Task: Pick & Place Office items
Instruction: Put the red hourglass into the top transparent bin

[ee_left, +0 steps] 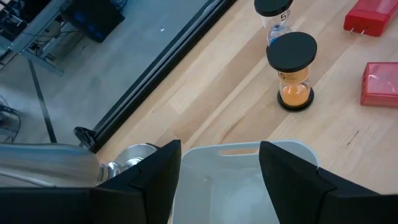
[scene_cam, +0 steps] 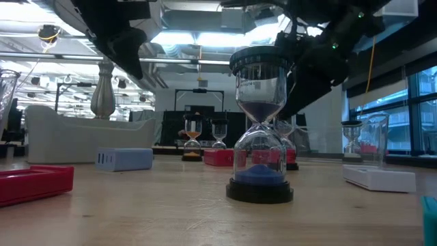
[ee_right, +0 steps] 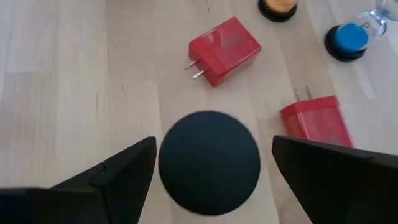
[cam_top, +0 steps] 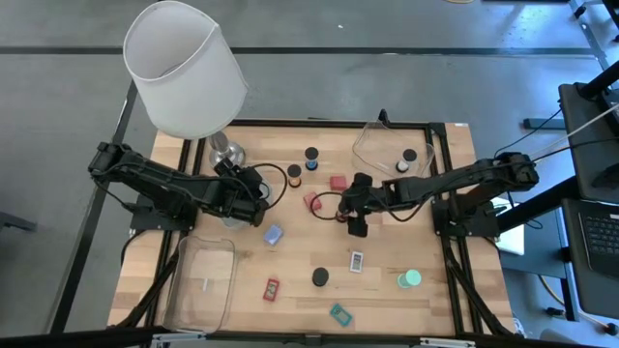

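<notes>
Whitish bin stands well below the empty, parted fingers of the left gripper (cam_top: 259,208) near the lamp base (cam_top: 226,152), so that arm should hold steady. Mid-table, the right gripper (cam_top: 355,218) hangs with fingers wide apart over a dark-capped hourglass (ee_right: 209,162), its cap centred in the gap, two red plug blocks (ee_right: 225,50) just beyond. Best move, I judge — drop straight down, close below the cap on the narrow glass, lift without tipping.
</notes>
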Robot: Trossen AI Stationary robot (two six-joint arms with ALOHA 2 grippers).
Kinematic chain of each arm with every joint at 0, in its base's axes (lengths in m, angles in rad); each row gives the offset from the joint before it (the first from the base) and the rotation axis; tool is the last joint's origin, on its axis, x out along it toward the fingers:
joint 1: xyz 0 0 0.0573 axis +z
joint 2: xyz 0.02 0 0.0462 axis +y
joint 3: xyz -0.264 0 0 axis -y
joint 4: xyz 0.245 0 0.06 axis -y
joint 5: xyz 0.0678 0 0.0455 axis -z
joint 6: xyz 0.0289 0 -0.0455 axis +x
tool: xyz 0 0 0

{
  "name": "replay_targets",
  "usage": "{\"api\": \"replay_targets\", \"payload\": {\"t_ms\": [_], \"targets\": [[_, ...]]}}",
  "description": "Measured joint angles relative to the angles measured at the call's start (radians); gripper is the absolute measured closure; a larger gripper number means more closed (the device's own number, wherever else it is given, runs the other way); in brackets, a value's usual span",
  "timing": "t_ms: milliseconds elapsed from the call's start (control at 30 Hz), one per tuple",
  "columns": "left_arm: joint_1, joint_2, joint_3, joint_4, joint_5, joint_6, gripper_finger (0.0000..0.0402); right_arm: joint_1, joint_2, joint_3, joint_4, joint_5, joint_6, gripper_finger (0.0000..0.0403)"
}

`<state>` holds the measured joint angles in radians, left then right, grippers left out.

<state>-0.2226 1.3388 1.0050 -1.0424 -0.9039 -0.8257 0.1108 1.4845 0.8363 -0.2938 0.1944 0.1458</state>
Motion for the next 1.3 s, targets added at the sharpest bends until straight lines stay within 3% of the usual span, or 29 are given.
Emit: {"api": "replay_targets", "payload": {"t_ms": [167, 433, 700, 933, 1167, 1300], "targets": [[0.0, 0.0, 0.0, 0.0, -0.013, 0.0, 0.0187, -0.005, 0.0, -0.002, 0.02, 0.0, 0.018, 0.0099], [0.0, 0.0, 0.0, 0.0, -0.053, 0.0, 0.0187, -0.005, 0.0, -0.002, 0.018, -0.022, 0.084, 0.019], [0.002, 0.0, 0.0, 0.0, -0.053, 0.0, 0.0187, -0.007, -0.017, -0.002, 0.013, -0.031, 0.21, 0.0188], [0.002, 0.0, 0.0, 0.0, -0.053, 0.0, 0.0189, -0.049, -0.193, -0.002, -0.049, 0.014, 0.233, 0.0188], [0.002, 0.0, 0.0, 0.002, -0.049, 0.0, 0.019, -0.168, -0.406, -0.001, -0.21, 0.159, 0.188, 0.0188], [0.002, 0.0, 0.0, 0.007, -0.084, 0.0, 0.0189, -0.292, -0.443, -0.001, -0.227, 0.163, 0.149, 0.0188]]}}
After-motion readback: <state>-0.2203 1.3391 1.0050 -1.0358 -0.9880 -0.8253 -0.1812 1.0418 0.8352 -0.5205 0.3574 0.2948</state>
